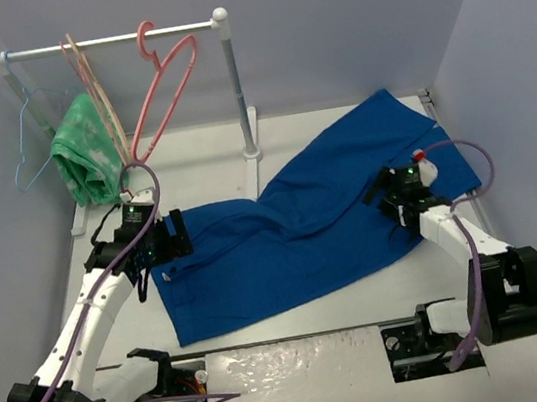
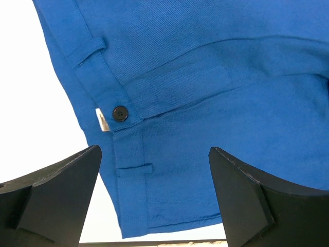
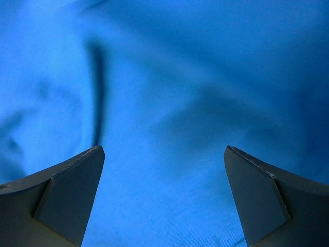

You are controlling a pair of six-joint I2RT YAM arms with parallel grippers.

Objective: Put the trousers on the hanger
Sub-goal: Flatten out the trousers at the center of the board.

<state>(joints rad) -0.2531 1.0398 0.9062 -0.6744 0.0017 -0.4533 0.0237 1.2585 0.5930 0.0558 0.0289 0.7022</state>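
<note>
The royal-blue trousers (image 1: pixel 294 233) lie flat on the white table, waistband at the left, legs running up to the right. The pink hanger (image 1: pixel 166 90) hangs tilted on the rail at the back. My left gripper (image 1: pixel 159 248) is open above the waistband edge; its wrist view shows the waistband (image 2: pixel 128 154) with a black button (image 2: pixel 120 113) between the spread fingers (image 2: pixel 61 190). My right gripper (image 1: pixel 395 204) is open over the trouser legs; its wrist view shows only blue cloth (image 3: pixel 164 154) between the fingers (image 3: pixel 67 195).
A white clothes rail (image 1: pixel 108 40) on a stand (image 1: pixel 240 94) stands at the back left. On it hang a thin light-blue wire hanger (image 1: pixel 28 136), a beige hanger (image 1: pixel 96 95) and a green patterned cloth (image 1: pixel 84 153). Grey walls enclose the table.
</note>
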